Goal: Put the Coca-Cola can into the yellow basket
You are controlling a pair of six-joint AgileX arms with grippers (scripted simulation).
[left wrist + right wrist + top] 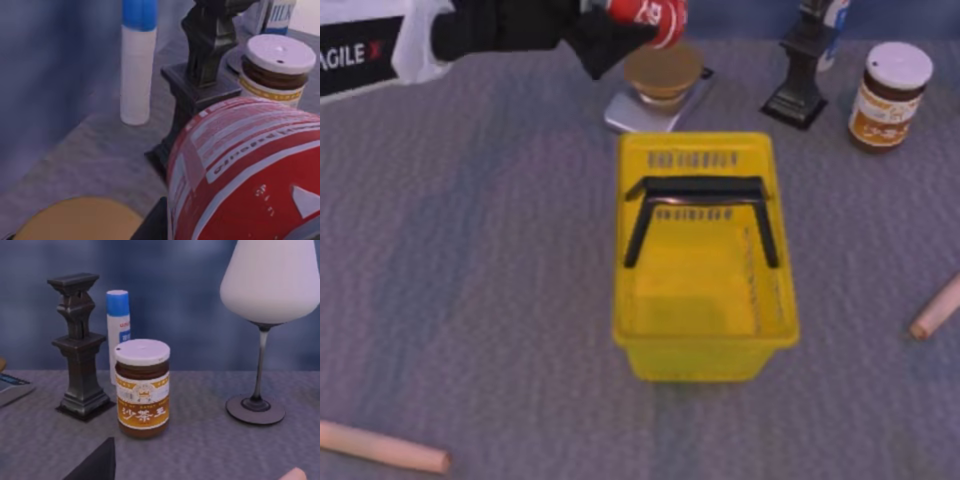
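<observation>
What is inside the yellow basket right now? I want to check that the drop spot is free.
Nothing shows inside the yellow basket except its bare floor; its black handle covers a strip. The Coca-Cola can is in the left end effector.

I count one Coca-Cola can (655, 20), one yellow basket (705, 345) and one brown jar (888, 95). Two wooden rods (380, 447) lie near the table's edges. One dark statuette (802, 70) and one wine glass (265, 310) complete my tally.

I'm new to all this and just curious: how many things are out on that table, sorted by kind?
Drink can, in the left pincer: 1
Yellow basket: 1
Jar: 1
Dark pedestal: 1
Blue-capped tube: 1
Wine glass: 1
Scale with a round tan item on it: 2
Wooden rods: 2
Milk carton: 1
Total: 11
</observation>
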